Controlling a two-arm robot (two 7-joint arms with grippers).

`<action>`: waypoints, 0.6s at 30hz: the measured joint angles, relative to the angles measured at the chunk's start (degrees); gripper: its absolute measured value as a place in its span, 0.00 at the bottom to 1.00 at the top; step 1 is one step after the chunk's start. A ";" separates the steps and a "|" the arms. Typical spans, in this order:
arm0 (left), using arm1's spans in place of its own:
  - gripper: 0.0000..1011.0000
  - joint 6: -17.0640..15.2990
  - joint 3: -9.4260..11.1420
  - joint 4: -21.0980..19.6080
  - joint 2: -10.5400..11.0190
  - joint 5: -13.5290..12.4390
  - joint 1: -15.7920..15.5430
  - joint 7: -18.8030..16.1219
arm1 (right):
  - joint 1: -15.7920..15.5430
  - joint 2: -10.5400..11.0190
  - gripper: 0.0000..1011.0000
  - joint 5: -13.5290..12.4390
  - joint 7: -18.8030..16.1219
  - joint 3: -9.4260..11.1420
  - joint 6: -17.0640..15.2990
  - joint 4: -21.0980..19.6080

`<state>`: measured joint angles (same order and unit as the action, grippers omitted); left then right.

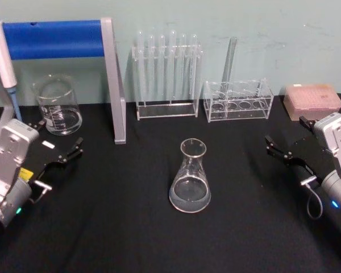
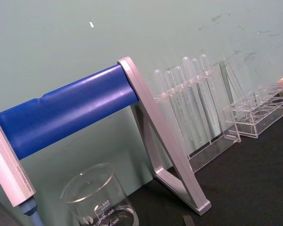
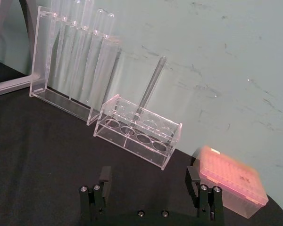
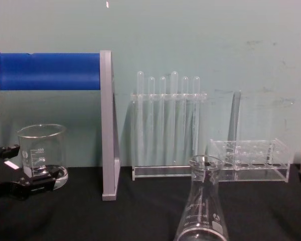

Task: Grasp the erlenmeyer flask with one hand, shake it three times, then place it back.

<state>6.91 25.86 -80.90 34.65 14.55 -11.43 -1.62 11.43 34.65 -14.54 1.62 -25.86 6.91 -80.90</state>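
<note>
Erlenmeyer flask (image 1: 190,179) upright, left gripper (image 1: 58,136), right gripper (image 1: 286,132) flanking, beaker (image 1: 58,106) behind

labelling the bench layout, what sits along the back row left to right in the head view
glass beaker → grey stand upright → tall test tube rack → low rack with one tube → pink box

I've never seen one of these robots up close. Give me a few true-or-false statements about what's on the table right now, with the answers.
1. The flask stands upright on the black table. True.
2. The right hand is gripping the flask. False: it is open, off to the flask's right and not touching it.
3. The tall rack holds six tubes. True.
4. The beaker stands beside the pink box. False: the beaker is far left, by the open left hand; the box is far right.
</note>
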 joint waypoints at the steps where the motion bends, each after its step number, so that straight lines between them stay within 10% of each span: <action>1: 0.99 0.00 0.00 0.00 0.00 0.00 0.00 0.00 | 0.00 0.00 0.99 0.00 0.00 0.00 0.00 0.00; 18: 0.99 0.00 0.00 0.00 0.00 0.00 0.00 0.00 | 0.00 -0.01 0.99 0.01 -0.02 0.03 0.00 0.00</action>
<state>6.91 25.86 -80.90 34.65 14.55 -11.43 -1.62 11.43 34.63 -14.53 1.60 -25.84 6.91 -80.90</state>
